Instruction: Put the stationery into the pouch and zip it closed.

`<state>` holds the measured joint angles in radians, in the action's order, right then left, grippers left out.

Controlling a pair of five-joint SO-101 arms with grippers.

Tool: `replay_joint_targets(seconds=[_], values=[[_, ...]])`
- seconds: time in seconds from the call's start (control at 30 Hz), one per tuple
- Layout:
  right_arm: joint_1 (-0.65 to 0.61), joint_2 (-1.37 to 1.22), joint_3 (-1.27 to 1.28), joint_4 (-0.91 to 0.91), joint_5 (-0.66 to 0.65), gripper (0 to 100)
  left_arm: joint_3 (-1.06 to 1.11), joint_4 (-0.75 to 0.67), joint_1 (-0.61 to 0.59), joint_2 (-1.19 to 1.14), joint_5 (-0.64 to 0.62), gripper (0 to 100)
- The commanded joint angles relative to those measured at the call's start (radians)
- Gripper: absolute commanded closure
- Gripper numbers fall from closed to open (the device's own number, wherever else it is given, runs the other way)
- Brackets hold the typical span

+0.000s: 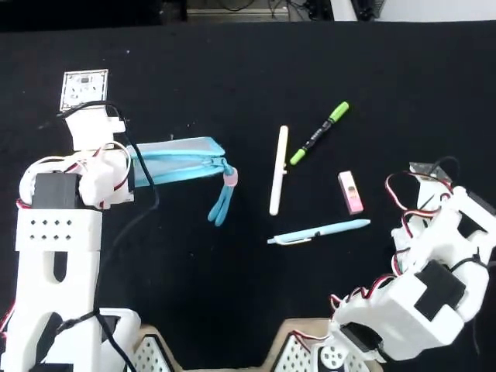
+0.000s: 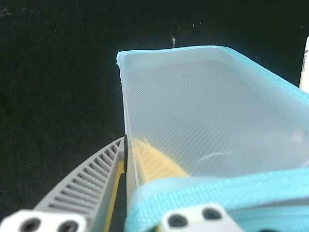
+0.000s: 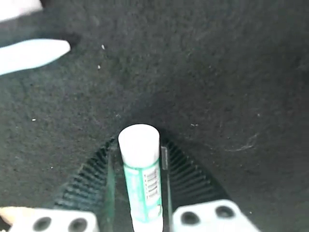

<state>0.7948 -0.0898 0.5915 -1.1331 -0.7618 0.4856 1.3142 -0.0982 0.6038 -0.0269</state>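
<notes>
With the left gripper [image 2: 126,147] clamped on one end of the pouch [image 1: 177,160] at 9 o'clock and the right gripper [image 3: 139,147], at 4 o'clock, pinching a white-capped stick [image 3: 139,169] — well apart — the stick risked snagging the limp mouth and shoving the pouch loose.

you have the pouch [image 1: 178,159] on the table's [image 1: 232,70] left, one end in your left gripper [image 2: 126,164]; right of it lies a stick [image 1: 278,170], a marker [image 1: 319,133] behind, an eraser [image 1: 350,192] further right, a pen [image 1: 319,231] in front; your right gripper [image 3: 139,145] holds a tube [image 3: 141,174]
</notes>
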Motion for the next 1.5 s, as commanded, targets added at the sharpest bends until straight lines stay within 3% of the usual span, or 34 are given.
replay_joint_targets(seconds=[0.0, 0.43, 0.67, 1.0, 1.3, 1.47], values=[[0.002, 0.076, -0.058, -0.084, -0.006, 98.8, 0.038, 0.008, 0.007, -0.014, -0.008, 97], [-0.262, 0.776, -0.05, -0.41, 0.032, 98.8, 0.038, 0.006, 0.007, -0.014, -0.008, 97], [-0.453, 0.981, -0.056, -0.407, 0.238, 98.8, 0.038, 0.008, 0.007, -0.014, -0.008, 97], [-0.485, 0.923, -0.056, -0.318, 0.713, 98.8, 0.038, 0.008, 0.007, -0.014, -0.008, 97], [-0.779, 1.081, -0.122, -0.296, 0.81, 98.8, 0.038, 0.006, 0.007, -0.014, -0.008, 97], [-1.0, 1.202, -0.101, -0.166, 0.853, 98.8, 0.038, 0.005, 0.007, -0.014, -0.008, 97]])
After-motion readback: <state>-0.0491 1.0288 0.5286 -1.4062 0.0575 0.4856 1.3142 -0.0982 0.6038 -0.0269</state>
